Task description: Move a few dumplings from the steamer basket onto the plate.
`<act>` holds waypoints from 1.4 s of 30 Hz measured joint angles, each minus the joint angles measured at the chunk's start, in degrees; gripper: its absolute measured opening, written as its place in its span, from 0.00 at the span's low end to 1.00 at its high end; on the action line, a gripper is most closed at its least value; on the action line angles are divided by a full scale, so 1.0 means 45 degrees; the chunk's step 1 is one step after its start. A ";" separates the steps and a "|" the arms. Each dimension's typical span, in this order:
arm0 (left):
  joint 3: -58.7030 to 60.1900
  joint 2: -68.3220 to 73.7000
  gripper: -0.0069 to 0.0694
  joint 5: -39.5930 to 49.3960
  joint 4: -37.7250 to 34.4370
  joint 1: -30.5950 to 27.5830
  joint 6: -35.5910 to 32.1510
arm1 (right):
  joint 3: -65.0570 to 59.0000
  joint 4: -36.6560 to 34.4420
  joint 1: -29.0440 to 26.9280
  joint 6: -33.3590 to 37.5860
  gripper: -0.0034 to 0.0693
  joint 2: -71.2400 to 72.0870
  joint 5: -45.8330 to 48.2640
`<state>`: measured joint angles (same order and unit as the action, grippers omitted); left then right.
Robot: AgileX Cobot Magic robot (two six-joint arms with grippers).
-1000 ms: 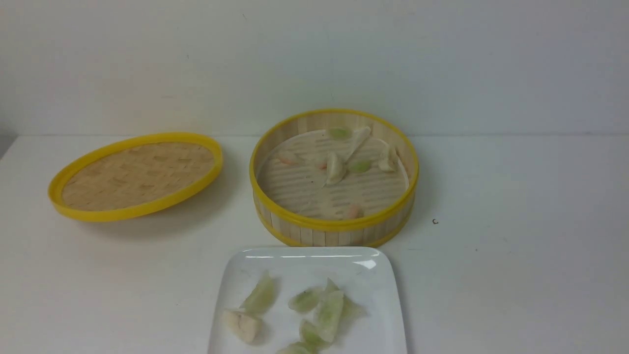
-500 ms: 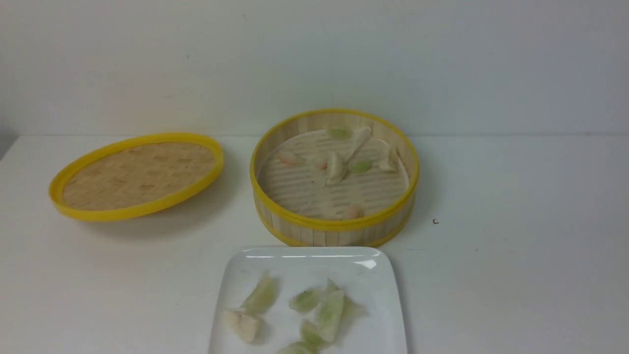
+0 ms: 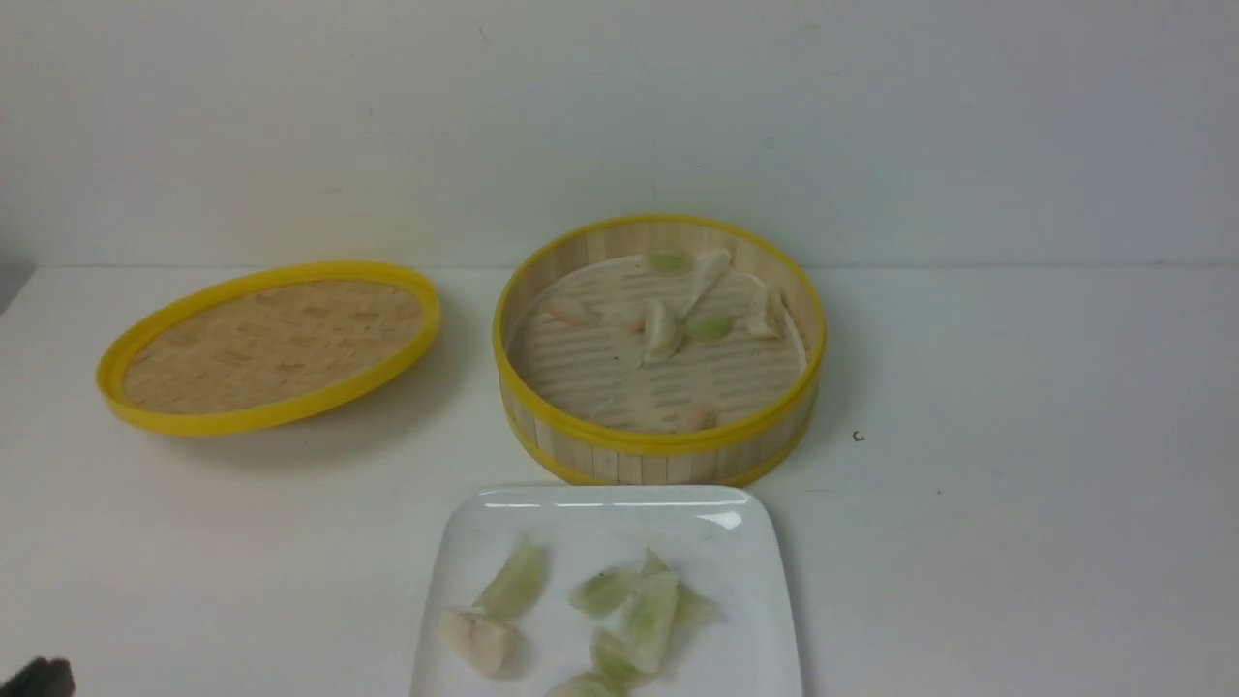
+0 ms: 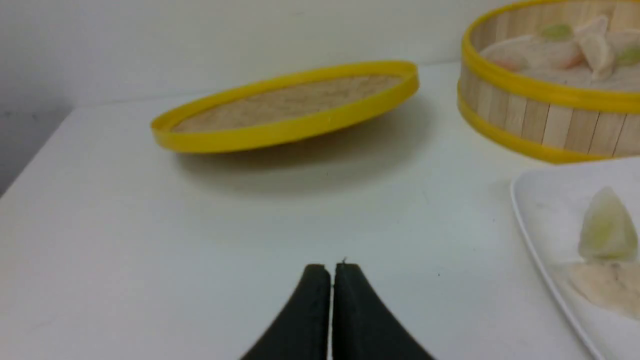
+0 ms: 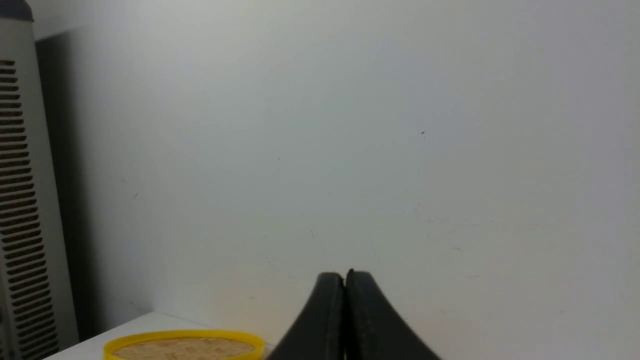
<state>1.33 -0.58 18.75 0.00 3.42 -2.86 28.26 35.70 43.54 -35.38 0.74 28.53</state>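
Newly in view at near left corner: left claw (image 3: 39, 678), pressed closed, empty; right claw (image 5: 345, 280) likewise closed, empty; several dumplings (image 3: 649, 610) on plate (image 3: 600, 508), likely finishing

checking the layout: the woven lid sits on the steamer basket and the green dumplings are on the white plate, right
Not quite. The woven lid is off the steamer basket, lying on the table to its left, as the front view shows. The green dumplings are on the white plate.
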 joint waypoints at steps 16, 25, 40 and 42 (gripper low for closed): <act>0.0059 -0.0015 0.08 0.0633 0.0000 -0.0009 0.0010 | 0.0000 0.0000 0.0000 0.0000 0.03 0.0000 0.0000; 0.0059 -0.0015 0.08 0.0644 0.0075 -0.0009 0.0010 | 0.0000 0.0000 0.0000 0.0000 0.03 0.0000 0.0000; 0.0059 -0.0015 0.08 0.0662 0.0000 -0.0009 0.0010 | 0.0000 -0.6232 0.0000 0.5386 0.03 0.0000 0.0104; 0.0059 -0.0015 0.08 0.0662 0.0000 -0.0009 0.0010 | 0.0000 -0.7483 0.0000 0.6625 0.03 0.0000 0.0135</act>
<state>1.59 -0.64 21.73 0.00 3.38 -2.81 28.26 2.03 43.54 -5.57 0.74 29.14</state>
